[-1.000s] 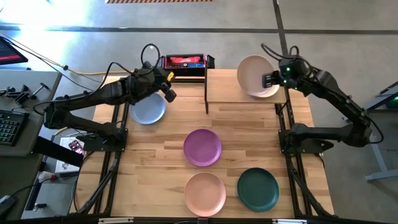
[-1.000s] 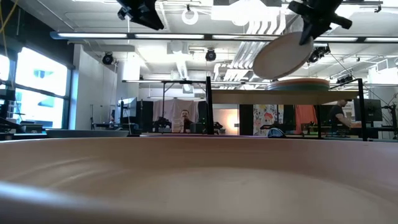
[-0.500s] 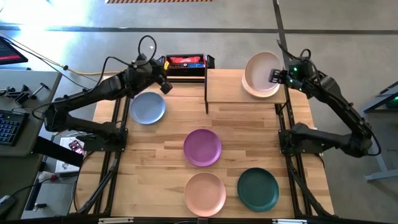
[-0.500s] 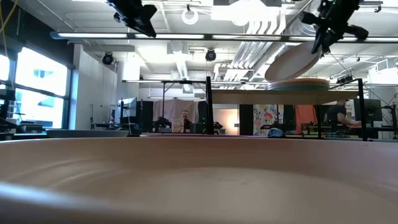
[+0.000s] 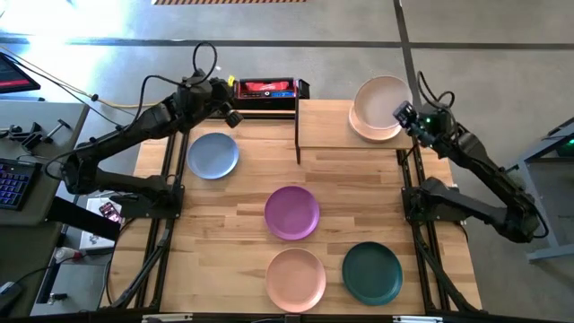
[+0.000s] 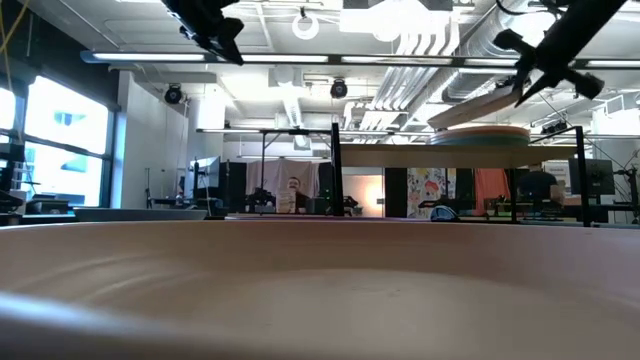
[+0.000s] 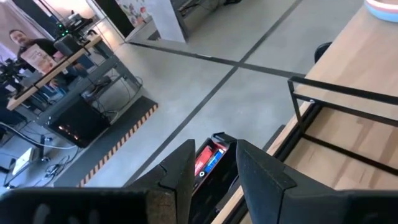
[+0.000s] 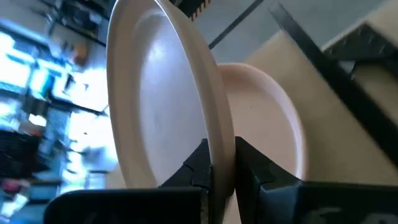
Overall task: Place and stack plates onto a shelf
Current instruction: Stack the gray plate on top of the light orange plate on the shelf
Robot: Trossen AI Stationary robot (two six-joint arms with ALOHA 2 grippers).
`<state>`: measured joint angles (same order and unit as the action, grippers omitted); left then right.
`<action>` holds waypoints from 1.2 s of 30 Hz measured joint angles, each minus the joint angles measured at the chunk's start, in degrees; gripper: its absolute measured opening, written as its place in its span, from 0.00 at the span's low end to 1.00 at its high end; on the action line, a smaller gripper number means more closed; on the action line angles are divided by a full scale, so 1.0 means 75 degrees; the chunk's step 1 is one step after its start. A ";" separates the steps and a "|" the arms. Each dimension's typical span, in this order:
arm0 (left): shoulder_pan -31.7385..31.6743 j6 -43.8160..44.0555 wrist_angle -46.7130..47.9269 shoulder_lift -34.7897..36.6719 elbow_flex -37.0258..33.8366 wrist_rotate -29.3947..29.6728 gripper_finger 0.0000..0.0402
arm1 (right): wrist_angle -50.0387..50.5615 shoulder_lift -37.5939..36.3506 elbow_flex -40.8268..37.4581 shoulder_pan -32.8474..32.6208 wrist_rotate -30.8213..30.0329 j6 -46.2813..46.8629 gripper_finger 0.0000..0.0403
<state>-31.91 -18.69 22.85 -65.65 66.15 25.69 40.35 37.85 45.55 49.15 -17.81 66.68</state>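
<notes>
High view: the right gripper (image 5: 405, 114) pinches the beige plate (image 5: 377, 108) by its right rim, over the shelf (image 5: 327, 126) at its right end.

Low view: that plate tilts above the stack.

Left wrist view: the left gripper (image 7: 214, 168) is parted, empty.

Your shelf (image 5: 334, 126): left half bare; the right half is taken by a plate stack (image 5: 377, 112), with the right gripper (image 5: 401, 114) clamped on the tilted beige plate (image 6: 480, 100) at its 3 o'clock rim. Red-and-black box (image 5: 265, 89) sits just beside the shelf at 9 o'clock, left gripper (image 5: 230, 115) hovering near it. Between the blue plate (image 5: 213, 155) and purple plate (image 5: 291, 213) you have open tabletop (image 5: 359, 193).
</notes>
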 joint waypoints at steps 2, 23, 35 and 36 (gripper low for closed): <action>-0.0088 -0.0004 -0.0001 0.0000 0.0000 -0.0018 0.26 | -0.0439 -0.0132 -0.0296 -0.0073 -0.0006 0.0349 0.04; -0.0635 -0.0001 0.0003 0.0000 0.0000 -0.0427 0.26 | -0.0225 -0.0175 -0.0686 -0.0173 -0.0018 0.2110 0.04; -0.0753 -0.0001 0.0009 0.0000 0.0000 -0.0437 0.25 | -0.0216 0.0416 -0.0686 -0.0173 0.0208 0.2067 0.04; -0.0751 -0.0001 0.0025 0.0000 0.0000 -0.0437 0.25 | -0.0214 0.0410 -0.0686 -0.0173 0.0208 0.2053 0.04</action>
<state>-37.54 -18.70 23.04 -65.65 66.15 22.41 38.74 40.93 40.40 47.86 -16.25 82.08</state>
